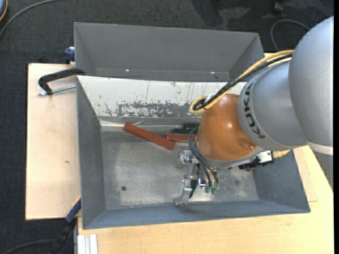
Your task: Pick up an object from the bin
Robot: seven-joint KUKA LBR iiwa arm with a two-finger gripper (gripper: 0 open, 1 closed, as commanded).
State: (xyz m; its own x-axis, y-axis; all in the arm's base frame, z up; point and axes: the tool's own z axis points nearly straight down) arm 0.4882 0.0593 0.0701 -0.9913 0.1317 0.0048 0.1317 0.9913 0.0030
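My gripper [192,186] hangs low over the bin floor, close to the front wall and a little right of the middle. Nothing shows under or in it. A tool with long red-brown handles [151,136] and a dark part at its right end lies at the back of the bin along the foot of the rear wall. It slants from upper left to lower right and sits behind and to the left of the gripper, apart from it. Its right end is hidden under the arm's orange cover.
The arm with its orange cover and cables hangs over the right half of the bin and hides the floor beneath. The front wall stands right beside the gripper. Bare floor stretches to the left, with a small dark speck [123,188] on it.
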